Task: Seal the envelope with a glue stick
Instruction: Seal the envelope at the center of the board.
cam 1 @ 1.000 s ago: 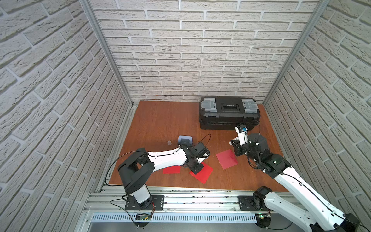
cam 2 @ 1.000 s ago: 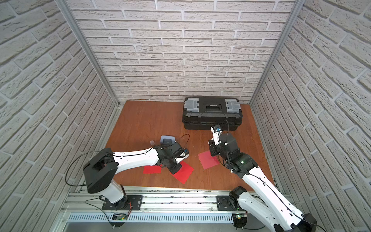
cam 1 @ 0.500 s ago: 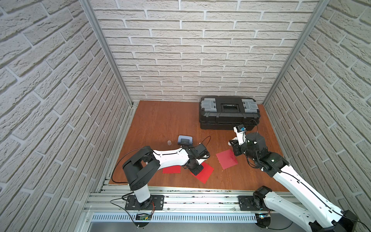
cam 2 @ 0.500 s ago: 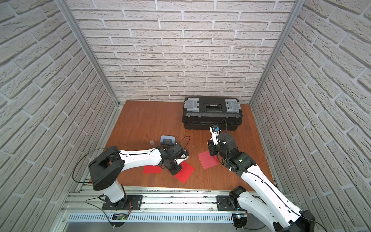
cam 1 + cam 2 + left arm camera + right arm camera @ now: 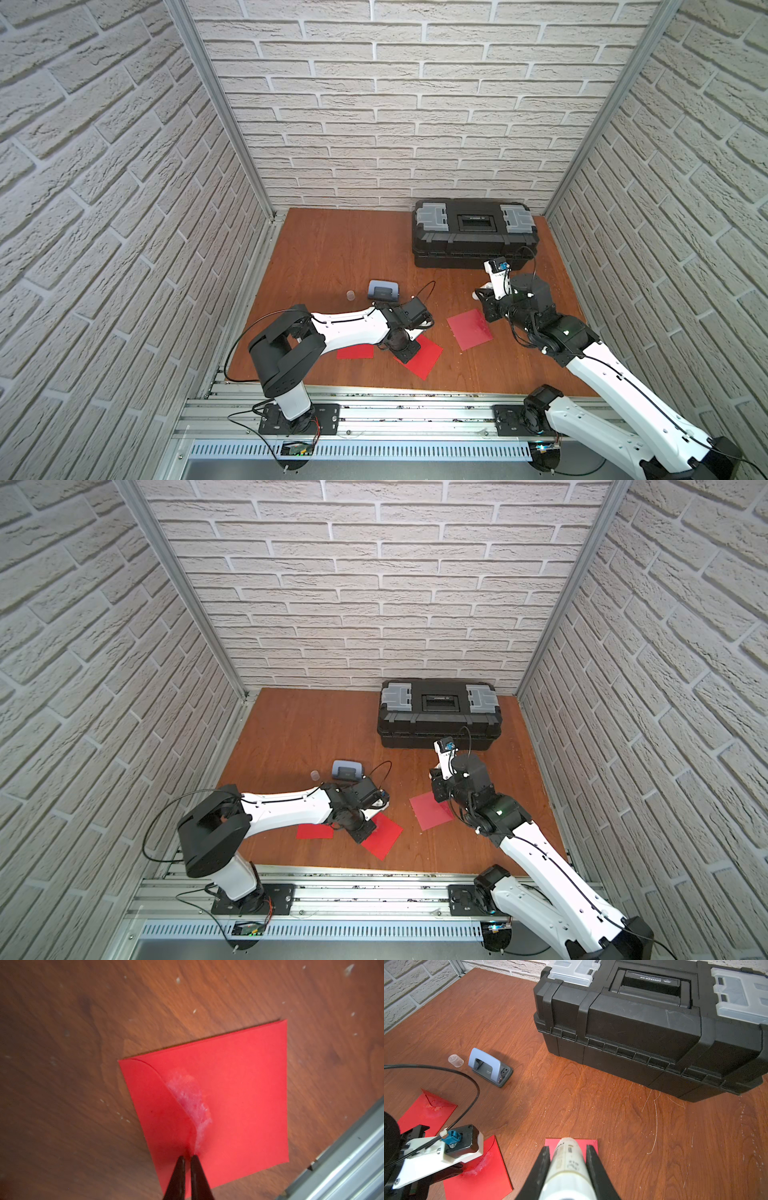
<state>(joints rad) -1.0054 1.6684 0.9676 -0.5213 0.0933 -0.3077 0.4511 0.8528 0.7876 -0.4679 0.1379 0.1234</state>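
Our left pincer [image 5: 188,1157], shut and empty, still pins the red envelope [image 5: 239,1095] by its glued flap; only its elbow [image 5: 286,345] has swung. Our right pincer [image 5: 568,1147] keeps the glue stick [image 5: 568,1167] clamped nearby; sealing looks nearly done.

1. Black toolbox [image 5: 473,241], lid shut, at the desk's [image 5: 332,249] far right, against the brick wall [image 5: 415,124].
2. Grey-blue hole punch [image 5: 383,290] mid-desk, well apart from the toolbox.
3. Metal rail [image 5: 415,415] along the desk's near edge.
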